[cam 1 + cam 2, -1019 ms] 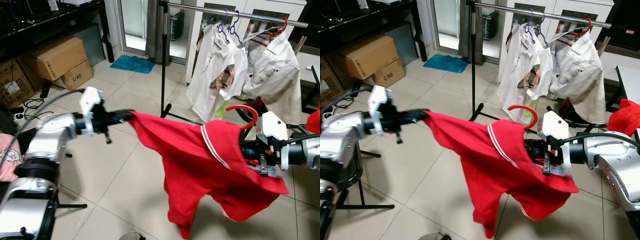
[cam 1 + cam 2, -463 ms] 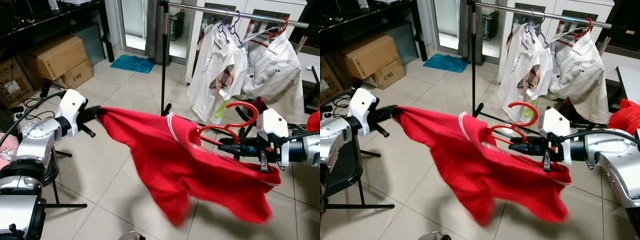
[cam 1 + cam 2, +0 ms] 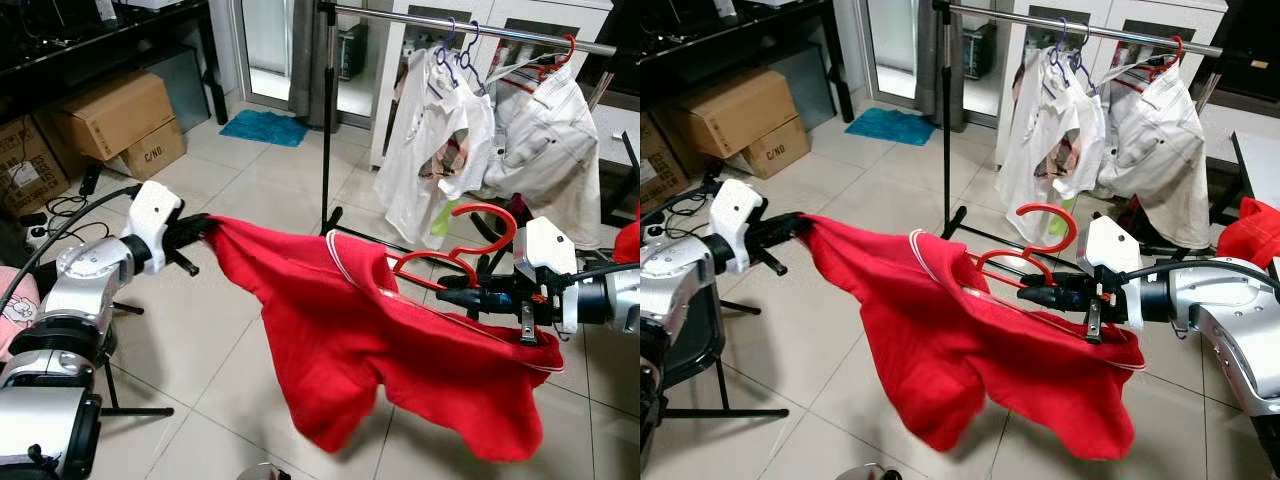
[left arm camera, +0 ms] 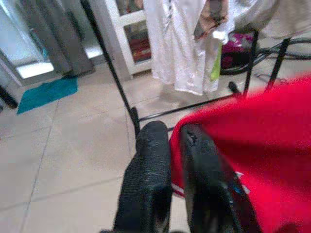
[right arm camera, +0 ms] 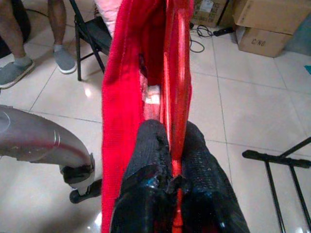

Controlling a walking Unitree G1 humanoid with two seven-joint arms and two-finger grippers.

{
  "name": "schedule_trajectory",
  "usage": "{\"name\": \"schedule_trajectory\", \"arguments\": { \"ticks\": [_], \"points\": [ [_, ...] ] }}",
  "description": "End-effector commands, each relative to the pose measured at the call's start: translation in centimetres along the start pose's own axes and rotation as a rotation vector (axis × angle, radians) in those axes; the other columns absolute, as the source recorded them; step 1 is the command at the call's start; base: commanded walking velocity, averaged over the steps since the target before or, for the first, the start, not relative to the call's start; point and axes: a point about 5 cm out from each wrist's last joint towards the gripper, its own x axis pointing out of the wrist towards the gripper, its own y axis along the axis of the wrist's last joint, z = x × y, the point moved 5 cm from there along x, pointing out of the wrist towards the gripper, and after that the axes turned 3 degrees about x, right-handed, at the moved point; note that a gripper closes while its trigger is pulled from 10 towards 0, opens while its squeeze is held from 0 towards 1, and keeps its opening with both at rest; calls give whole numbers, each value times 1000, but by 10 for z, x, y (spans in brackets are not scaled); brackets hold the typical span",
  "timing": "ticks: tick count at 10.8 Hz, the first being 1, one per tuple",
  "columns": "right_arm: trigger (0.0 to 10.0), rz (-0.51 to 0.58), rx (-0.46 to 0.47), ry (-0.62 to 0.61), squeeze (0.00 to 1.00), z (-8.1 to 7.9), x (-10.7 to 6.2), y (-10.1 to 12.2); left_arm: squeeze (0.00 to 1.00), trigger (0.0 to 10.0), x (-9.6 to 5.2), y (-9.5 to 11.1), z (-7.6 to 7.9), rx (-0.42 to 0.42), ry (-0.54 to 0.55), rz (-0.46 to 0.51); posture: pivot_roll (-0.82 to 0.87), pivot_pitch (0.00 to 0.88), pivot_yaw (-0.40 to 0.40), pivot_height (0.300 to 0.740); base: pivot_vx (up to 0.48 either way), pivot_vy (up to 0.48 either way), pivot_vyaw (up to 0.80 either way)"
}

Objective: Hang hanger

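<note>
The step in hand was dressing the red plastic hanger (image 3: 455,262) with the red short-sleeved shirt (image 3: 390,340), held above the floor between the arms. The right claw (image 5: 167,145) was clenched on the hanger; the left claw (image 4: 170,145) pinched the shirt's edge. The hanger apparently sat partly inside the collar. Next, lift its hook to the metal rail (image 3: 470,27).

I see an evenly lit, bright room; soft glare on the floor tiles (image 3: 250,330). My head views are sharp; the left wrist view is blurred, its fingers (image 4: 148,189) unfocused.
</note>
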Motion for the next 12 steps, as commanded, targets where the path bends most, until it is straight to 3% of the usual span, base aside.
{"name": "schedule_trajectory", "arguments": {
  "ticks": [1, 2, 3, 5, 6, 7, 9, 10, 12],
  "points": [
    [10000, 13, -22, -31, 0, 4, -2, 8, 1000, 10000, 2, 14, 1, 9, -13, 67, -45, 0, 29, 740, 0, 0, 0],
    [10000, 4, -13, -42, 0, 5, -1, 5, 420, 10000, 3, 18, 3, 3, -20, 89, -45, 0, 30, 740, 0, 0, 0],
    [10000, -43, 22, -114, 0, 13, 4, -8, 0, 10000, 5, 27, 7, -16, -40, 139, -44, 0, 28, 740, 0, 0, 0],
    [10000, -52, 52, -167, 0, 18, 8, -14, 0, 10000, 5, 32, 10, -29, -60, 154, -43, 0, 29, 740, 0, 0, 0],
    [10000, -56, 122, -265, 0, 27, 13, -21, 0, 10000, 7, 41, 17, -37, -79, 191, -42, 0, 31, 740, 0, 0, 0],
    [10000, -49, 285, -447, 0, 38, 24, -38, 0, 10000, 16, 50, 30, -54, -30, 205, -38, 0, 29, 740, 0, 0, 0],
    [10000, -39, 381, -585, 0, 40, 31, -52, 0, 10000, 22, 52, 53, -59, -2, 202, -33, 0, 31, 740, 0, 0, 0],
    [10000, -36, 404, -655, 0, 36, 39, -59, 0, 10000, 24, 47, 71, 14, 24, 177, -29, 0, 37, 740, 0, 0, 0],
    [10000, 43, 326, -606, 0, 29, 43, -37, 0, 10000, 18, 50, 76, -16, 22, 180, -30, 0, 43, 740, 0, 0, 0]
  ]
}}
